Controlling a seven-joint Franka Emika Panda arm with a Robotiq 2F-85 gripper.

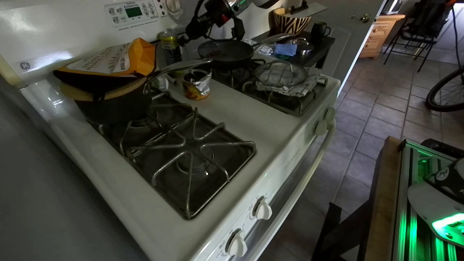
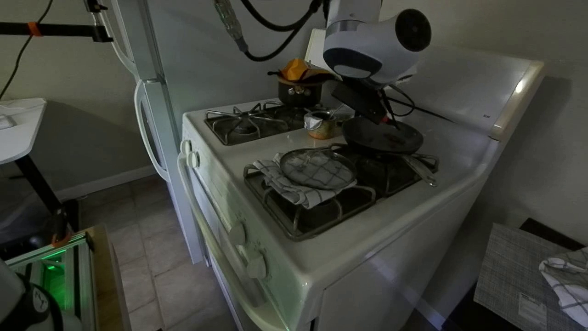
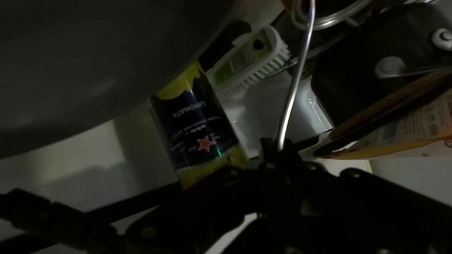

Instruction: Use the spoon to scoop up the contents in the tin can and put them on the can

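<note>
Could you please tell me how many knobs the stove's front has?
4: in an exterior view, the nearest knob and its neighbour at the near end, the third knob and farthest knob at the far end. None seems hidden.

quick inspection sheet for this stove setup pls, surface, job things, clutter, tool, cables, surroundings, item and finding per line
Surface: white gas stovetop, dimly lit.
Tin can: upright on the stovetop's middle strip, silvery flap at its side; inside too dark to make out.
Spoon: thin handle seen, leading toward the tin can; bowl not clearly seen.
Clutter: frying pan, pot with orange bag over it, glass lid on a checked cloth, drink can, brush.
Tool: closed on the spoon's handle.
Cables: black cable loops near the arm.
Surroundings: fridge beside the stovetop; striped bowl and dark mug on a side table; bicycle wheel beyond.
</note>
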